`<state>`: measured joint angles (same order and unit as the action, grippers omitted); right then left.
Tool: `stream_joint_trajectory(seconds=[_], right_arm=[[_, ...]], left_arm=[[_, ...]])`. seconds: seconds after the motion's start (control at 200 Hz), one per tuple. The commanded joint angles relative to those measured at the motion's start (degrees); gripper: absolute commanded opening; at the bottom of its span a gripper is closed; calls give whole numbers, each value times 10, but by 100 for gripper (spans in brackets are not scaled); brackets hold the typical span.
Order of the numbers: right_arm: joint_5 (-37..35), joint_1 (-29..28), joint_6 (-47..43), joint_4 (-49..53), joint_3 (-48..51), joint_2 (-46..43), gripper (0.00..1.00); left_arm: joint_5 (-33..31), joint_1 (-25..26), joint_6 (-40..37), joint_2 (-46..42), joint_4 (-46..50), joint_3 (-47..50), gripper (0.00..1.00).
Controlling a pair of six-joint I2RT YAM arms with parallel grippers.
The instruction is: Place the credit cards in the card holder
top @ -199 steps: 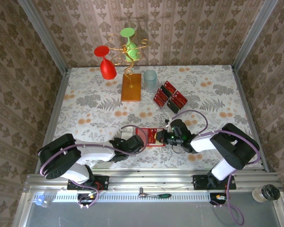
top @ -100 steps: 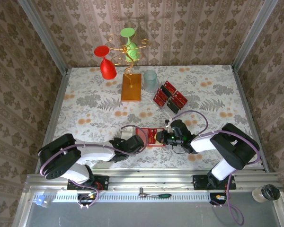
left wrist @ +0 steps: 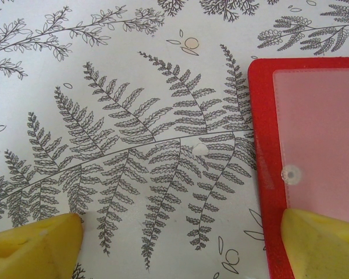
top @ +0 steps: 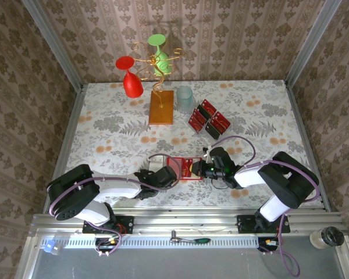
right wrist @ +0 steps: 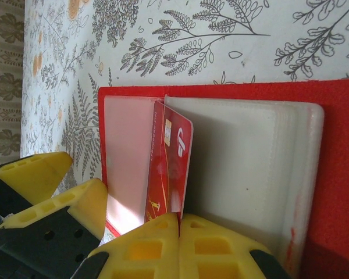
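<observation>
Pinching a credit card [right wrist: 168, 168] edge-on inside the open card holder [right wrist: 337, 174], the right gripper [right wrist: 179, 220] is clamped; the left gripper [left wrist: 177, 238] stands spread, one fingertip [left wrist: 323, 238] over the holder's border.

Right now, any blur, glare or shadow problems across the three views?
Top external: even light, no blur; the gold wire glass stand throws a faint shadow on the back wall. Left wrist: fern-print tablecloth sharp, left tool slightly soft. Right wrist: small red credit card in focus, right tool soft at the bottom edge, flat red card holder with pale sleeves a little washed out.
</observation>
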<state>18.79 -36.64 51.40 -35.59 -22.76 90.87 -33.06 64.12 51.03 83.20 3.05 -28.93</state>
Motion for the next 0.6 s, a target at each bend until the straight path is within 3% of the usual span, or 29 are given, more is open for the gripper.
stream_joint_trajectory(seconds=[0.0, 0.595], right_arm=[[8, -7, -7, 48, 9, 8, 0], [32, -8, -14, 60, -17, 40, 0]], left_arm=[[-15, 3, 4, 6, 35, 0, 89], [-15, 3, 6, 6, 32, 4, 89]])
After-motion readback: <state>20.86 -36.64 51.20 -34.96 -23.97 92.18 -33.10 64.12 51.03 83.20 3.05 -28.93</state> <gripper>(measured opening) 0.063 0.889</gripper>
